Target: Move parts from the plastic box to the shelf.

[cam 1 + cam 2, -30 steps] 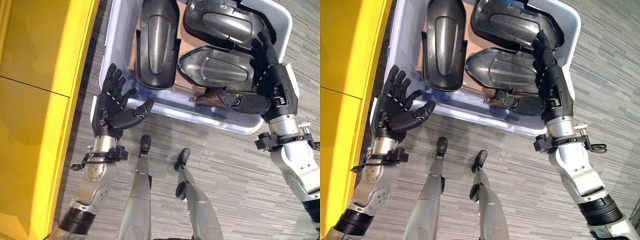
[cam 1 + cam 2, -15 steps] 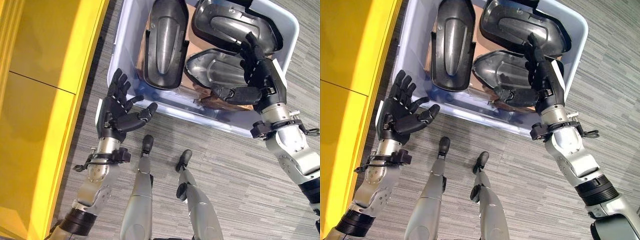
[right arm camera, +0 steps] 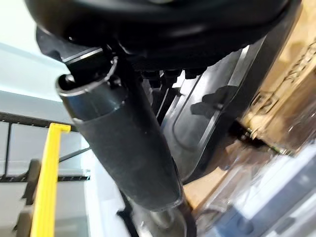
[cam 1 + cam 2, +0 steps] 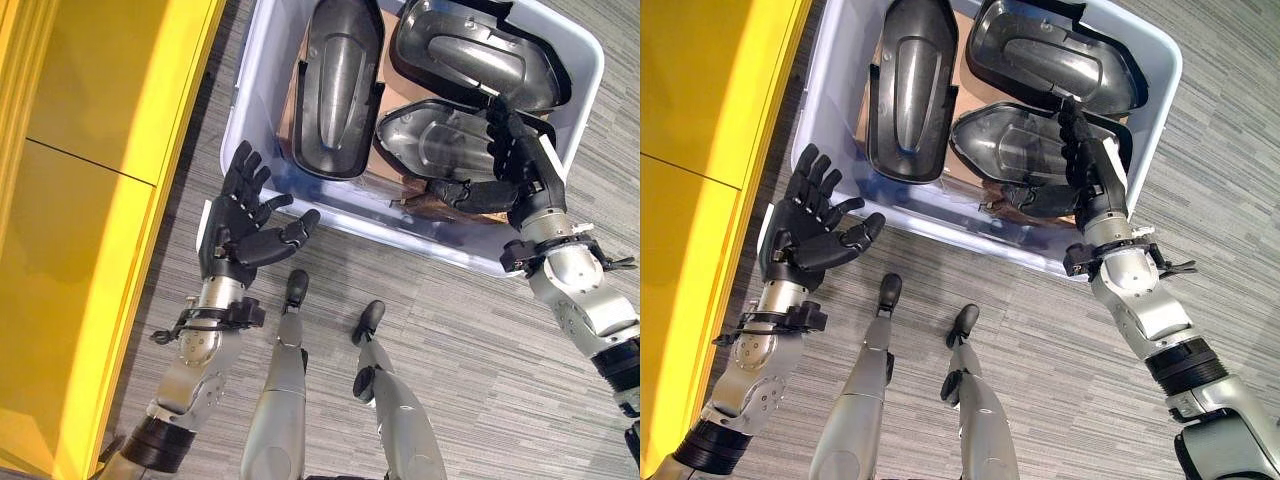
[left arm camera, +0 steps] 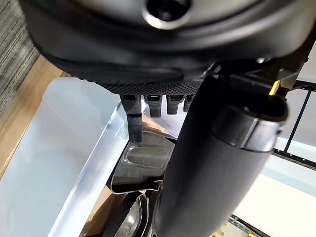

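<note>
Where the right robot hand [image 4: 515, 165] reaches, contact stays unclear.

Grey striped carpet floor [image 4: 470, 330] carries a pale translucent plastic box [image 4: 255, 90], standing just beyond the left hand [image 4: 235, 225], its near wall at the right hand [image 4: 1095, 185]. Beside the left hand, on its outer side, a yellow shelf unit [image 4: 90, 200] stands on the same carpet, close to the box.

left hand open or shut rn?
Open. The left hand hangs outside the plastic box near its corner, palm inward, fingers spread and nothing in it.
</note>
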{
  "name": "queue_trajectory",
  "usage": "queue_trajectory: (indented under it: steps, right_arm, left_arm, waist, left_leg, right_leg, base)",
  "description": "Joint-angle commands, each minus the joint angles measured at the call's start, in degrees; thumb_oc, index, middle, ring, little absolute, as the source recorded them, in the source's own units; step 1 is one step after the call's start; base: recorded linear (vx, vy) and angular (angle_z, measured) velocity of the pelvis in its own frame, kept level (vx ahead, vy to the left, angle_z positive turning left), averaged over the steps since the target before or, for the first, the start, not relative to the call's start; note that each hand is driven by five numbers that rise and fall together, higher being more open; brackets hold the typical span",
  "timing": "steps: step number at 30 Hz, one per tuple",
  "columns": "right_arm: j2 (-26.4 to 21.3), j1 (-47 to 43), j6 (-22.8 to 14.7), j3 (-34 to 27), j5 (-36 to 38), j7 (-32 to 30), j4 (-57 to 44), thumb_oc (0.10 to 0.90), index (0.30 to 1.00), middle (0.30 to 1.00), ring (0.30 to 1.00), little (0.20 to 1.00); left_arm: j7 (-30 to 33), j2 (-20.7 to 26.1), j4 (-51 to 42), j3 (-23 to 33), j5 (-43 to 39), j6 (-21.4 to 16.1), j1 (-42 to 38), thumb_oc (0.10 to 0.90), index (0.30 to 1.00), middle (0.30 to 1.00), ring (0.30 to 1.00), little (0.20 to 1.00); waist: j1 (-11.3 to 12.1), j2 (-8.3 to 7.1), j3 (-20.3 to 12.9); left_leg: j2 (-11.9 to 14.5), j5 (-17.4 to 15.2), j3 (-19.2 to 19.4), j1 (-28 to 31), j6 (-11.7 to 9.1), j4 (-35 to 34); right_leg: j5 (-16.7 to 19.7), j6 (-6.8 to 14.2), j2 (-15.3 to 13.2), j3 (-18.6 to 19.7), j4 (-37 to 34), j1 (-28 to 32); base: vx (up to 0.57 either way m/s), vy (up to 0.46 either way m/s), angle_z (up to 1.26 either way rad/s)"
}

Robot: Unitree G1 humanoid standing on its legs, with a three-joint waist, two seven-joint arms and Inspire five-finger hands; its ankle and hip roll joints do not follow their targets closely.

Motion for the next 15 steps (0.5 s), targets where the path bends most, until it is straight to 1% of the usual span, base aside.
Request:
queue_trajectory:
  steps: [1, 2, 8, 13, 15]
  right_arm:
    - [-1.8, -7.1, -3.3, -1.3, -1.2, -1.7, 0.0, 0.900, 1.000, 1.000, 1.000, 1.000]
    - [-1.2, -9.8, -2.4, -0.8, -2.4, -2.7, 4.9, 0.900, 1.000, 1.000, 1.000, 1.000]
    - [1.0, -17.6, -1.5, -1.1, -3.2, -5.3, 21.1, 0.900, 1.000, 1.000, 1.000, 1.000]
    - [3.4, -21.1, -1.4, -1.1, -3.8, -6.1, 28.5, 0.900, 1.000, 1.000, 1.000, 1.000]
    - [4.3, -21.0, -1.5, -0.9, -3.8, -5.9, 28.4, 0.900, 1.000, 1.000, 1.000, 1.000]
  left_arm:
    - [-0.9, 2.0, -4.6, 1.1, -2.0, -2.8, 1.9, 0.900, 1.000, 1.000, 1.000, 1.000]
    - [-1.1, 2.0, -4.4, 0.9, -2.3, -2.8, 1.7, 0.900, 1.000, 1.000, 1.000, 1.000]
    - [-2.0, 1.0, -3.7, 0.3, -3.3, -3.3, 1.2, 0.900, 1.000, 1.000, 1.000, 1.000]
    - [-2.4, 0.2, -2.9, 0.1, -3.7, -3.5, 0.5, 0.900, 1.000, 1.000, 1.000, 1.000]
    - [-2.4, 0.1, -2.6, 0.2, -3.8, -3.6, 0.4, 0.900, 1.000, 1.000, 1.000, 1.000]
  waist:
    - [0.3, -2.03, -0.9]
    - [0.4, -1.77, -0.7]
    - [0.8, -1.37, -0.3]
    - [0.6, -1.09, -0.1]
    - [0.5, -1.03, -0.1]
  left_leg:
    - [2.7, -7.0, 3.6, 0.3, -0.3, 4.9]
    - [2.7, -6.9, 3.5, 0.2, -0.3, 4.9]
    - [2.8, -7.0, 3.6, 0.2, -0.2, 4.8]
    - [2.7, -6.8, 3.6, -0.1, 0.0, 4.7]
    - [2.7, -6.8, 3.6, -0.2, 0.0, 4.8]
  right_leg:
    - [-6.4, 4.5, -4.4, 4.4, 1.2, 10.8]
    - [-6.4, 4.4, -4.4, 4.4, 1.3, 10.6]
    - [-6.3, 4.4, -4.3, 4.8, 1.5, 10.3]
    - [-6.1, 4.3, -4.2, 5.1, 1.8, 9.8]
    - [-6.1, 4.3, -4.1, 5.2, 1.8, 9.7]
  base:
    - [0.00, 0.000, 0.00]
    - [0.00, 0.000, 0.00]
    - [0.00, 0.000, 0.00]
    - [0.00, 0.000, 0.00]
    - [0.00, 0.000, 0.00]
